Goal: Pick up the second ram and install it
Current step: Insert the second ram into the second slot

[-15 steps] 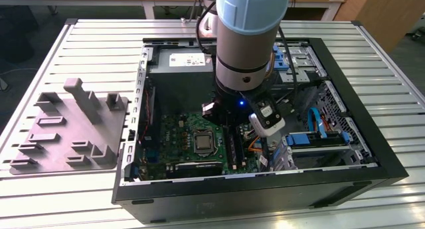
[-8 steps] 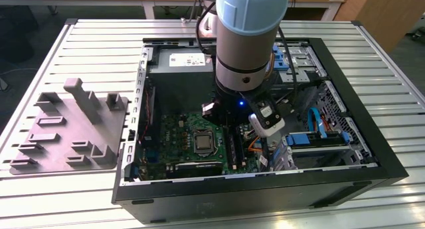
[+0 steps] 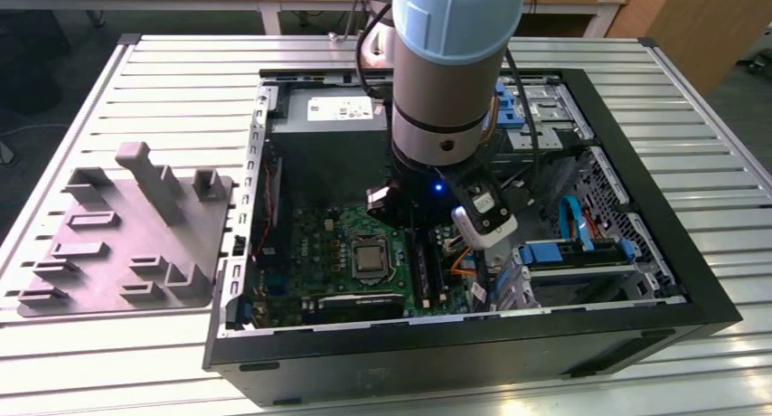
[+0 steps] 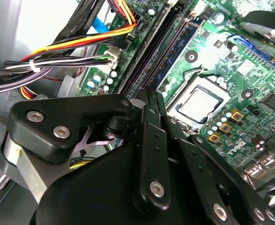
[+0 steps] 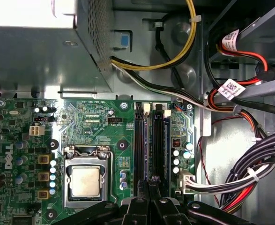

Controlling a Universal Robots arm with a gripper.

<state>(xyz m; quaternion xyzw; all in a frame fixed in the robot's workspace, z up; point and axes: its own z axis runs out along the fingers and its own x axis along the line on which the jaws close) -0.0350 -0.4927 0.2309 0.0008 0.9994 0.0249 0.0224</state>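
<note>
The second ram (image 4: 177, 51) is a thin blue-green strip standing on edge in one of the black memory slots (image 5: 139, 145), beside the processor socket (image 5: 85, 180). In the first wrist view the second ram (image 5: 152, 140) runs straight away from my fingertips. My gripper (image 4: 154, 93) (image 5: 151, 180) is low over the slots, its two thin fingers drawn together on the near end of the strip. In the exterior view the arm reaches down into the open computer case (image 3: 483, 344), with the gripper (image 3: 417, 226) over the motherboard (image 3: 325, 244) and partly hidden by the wrist.
Bundled cables (image 5: 249, 178) (image 4: 57, 61) hang close beside the slots. The metal power supply box (image 5: 43, 47) sits beyond the motherboard. A grey parts holder (image 3: 127, 235) lies on the slatted table at the exterior view's left. Blue drive brackets (image 3: 579, 253) fill the case's other side.
</note>
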